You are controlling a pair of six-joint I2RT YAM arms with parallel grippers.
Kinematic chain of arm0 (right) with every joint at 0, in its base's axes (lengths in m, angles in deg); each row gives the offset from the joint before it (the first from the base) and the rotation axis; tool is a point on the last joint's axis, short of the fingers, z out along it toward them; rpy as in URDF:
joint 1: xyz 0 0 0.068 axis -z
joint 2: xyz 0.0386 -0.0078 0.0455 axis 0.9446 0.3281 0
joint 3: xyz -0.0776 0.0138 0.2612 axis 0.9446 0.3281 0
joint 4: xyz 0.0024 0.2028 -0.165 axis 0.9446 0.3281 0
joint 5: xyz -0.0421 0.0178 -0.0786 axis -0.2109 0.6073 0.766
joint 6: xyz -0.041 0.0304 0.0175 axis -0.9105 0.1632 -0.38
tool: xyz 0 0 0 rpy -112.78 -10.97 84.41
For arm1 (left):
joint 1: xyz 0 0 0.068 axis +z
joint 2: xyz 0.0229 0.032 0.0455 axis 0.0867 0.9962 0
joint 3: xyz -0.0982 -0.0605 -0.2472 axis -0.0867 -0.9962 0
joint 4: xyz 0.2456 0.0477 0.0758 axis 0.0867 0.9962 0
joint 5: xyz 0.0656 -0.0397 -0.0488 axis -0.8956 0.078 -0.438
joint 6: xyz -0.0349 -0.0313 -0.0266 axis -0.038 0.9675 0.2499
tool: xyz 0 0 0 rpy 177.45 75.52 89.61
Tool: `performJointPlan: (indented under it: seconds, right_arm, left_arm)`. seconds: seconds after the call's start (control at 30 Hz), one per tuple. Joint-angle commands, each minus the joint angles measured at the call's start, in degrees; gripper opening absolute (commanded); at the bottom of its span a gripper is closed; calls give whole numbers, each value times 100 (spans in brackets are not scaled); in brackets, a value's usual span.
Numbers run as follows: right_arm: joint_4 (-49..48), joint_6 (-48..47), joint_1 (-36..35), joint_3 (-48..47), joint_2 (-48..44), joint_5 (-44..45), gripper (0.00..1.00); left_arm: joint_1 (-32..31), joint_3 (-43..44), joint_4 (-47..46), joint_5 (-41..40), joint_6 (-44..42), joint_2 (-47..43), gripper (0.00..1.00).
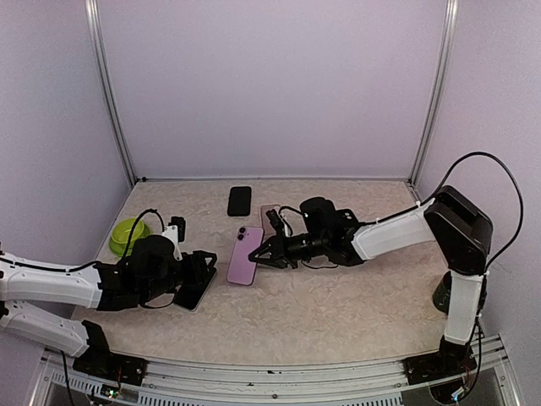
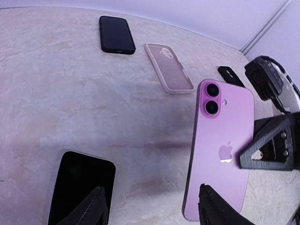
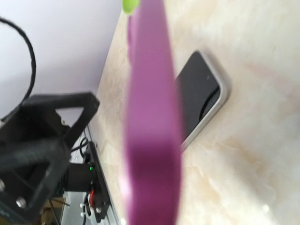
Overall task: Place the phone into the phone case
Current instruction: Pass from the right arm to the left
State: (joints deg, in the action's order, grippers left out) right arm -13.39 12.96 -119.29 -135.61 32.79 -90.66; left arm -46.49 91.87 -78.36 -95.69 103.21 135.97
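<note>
Two moves look left, carry-over and press-in: right fingers (image 1: pixel 267 254) grip the pink phone (image 1: pixel 244 256) by one edge, tilted off the worktop (image 1: pixel 338 313), left fingers (image 1: pixel 201 271) hang open and empty just beside its other edge, and the empty phone case (image 2: pixel 168 68) lies flat beyond both, apart from the phone.

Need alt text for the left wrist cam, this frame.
A pink phone, back up, is gripped at its right edge by the right gripper over a marbled table. Beyond it lie an empty pale case and a black phone; a dark-screened phone lies by the open left gripper.
</note>
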Motion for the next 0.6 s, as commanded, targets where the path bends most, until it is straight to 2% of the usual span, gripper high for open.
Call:
performJointPlan:
  seconds: [0.0, 0.2, 0.33, 0.57]
  right_arm:
    - [525, -306, 174, 185, -670, 284, 0]
    - [1661, -1496, 117, 87, -1325, 1297, 0]
    - [2270, -2418, -77, 86, -1689, 2307, 0]
    - [2519, -3320, -291, 537, -2292, 3840, 0]
  left_arm:
    - [-257, -235, -770, -76, -1159, -291, 66]
    - [-277, -107, -942, -3, -923, -286, 68]
    - [-277, 266, -825, -40, -575, 1, 70]
    - [-277, 1299, -234, 198, 377, 480, 75]
